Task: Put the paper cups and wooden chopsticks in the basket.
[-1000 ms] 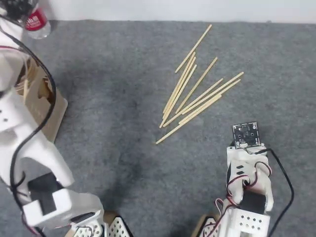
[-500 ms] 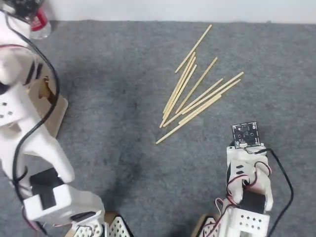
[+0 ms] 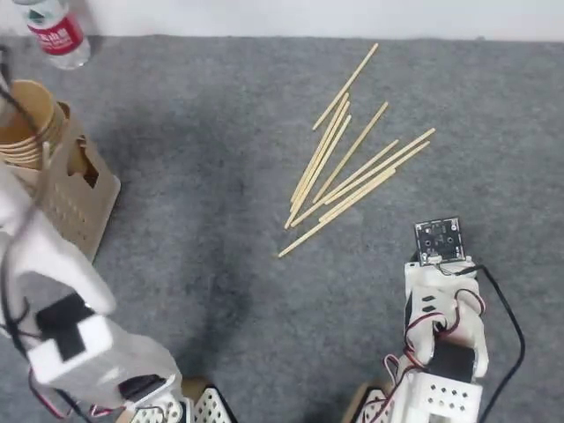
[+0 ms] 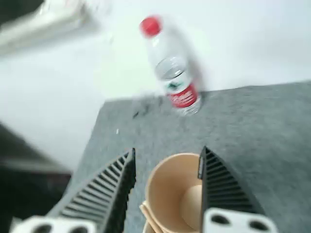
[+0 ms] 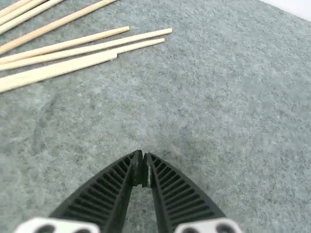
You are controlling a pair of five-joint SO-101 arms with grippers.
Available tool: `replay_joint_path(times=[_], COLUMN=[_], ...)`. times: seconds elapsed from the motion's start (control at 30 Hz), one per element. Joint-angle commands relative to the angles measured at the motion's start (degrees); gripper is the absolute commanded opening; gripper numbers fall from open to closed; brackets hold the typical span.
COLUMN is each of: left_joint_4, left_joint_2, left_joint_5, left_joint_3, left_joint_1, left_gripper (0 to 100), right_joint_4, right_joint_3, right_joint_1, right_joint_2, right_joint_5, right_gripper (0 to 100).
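Observation:
Several wooden chopsticks (image 3: 348, 167) lie fanned out on the grey carpet at centre right; their ends (image 5: 73, 48) show ahead of my right gripper (image 5: 144, 154), which is shut with nothing in it and hovers low over bare carpet. The right arm (image 3: 441, 308) is folded at the bottom right. At the left edge, a beige basket (image 3: 75, 198) holds a stack of paper cups (image 3: 22, 119). My left gripper (image 4: 167, 153) stands open just above the top paper cup (image 4: 177, 194), one finger on each side, not touching it. A few chopstick ends (image 4: 149, 217) poke up beside the cup.
A plastic water bottle with a red cap (image 3: 55, 33) lies at the far left corner, beyond the basket (image 4: 171, 77). The white left arm (image 3: 79, 344) occupies the lower left. The carpet ends at a white wall along the far edge.
The left arm has drawn back off the basket toward the near left, uncovering the stack of cups and the bottle. The right arm and the chopsticks have not moved.

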Motion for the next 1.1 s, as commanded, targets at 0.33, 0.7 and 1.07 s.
replay_joint_path(times=[0.33, 0.7, 1.07], left_joint_4=[-13.5, -18.2, -14.3], left_joint_2=[11.9, 11.8, 12.0], left_joint_5=[17.8, 11.8, 7.1], left_joint_3=[17.2, 29.9, 35.4], left_joint_1=[0.2, 0.0, 0.3], left_gripper=[20, 20, 13], right_joint_4=[0.7, 0.4, 0.4], right_joint_3=[1.1, 1.1, 1.1], right_joint_1=[-0.3, -0.3, -0.3], right_joint_2=[-0.2, -0.1, -0.1], right_joint_5=[0.8, 0.8, 0.8], right_gripper=[1.5, 1.5, 1.5])
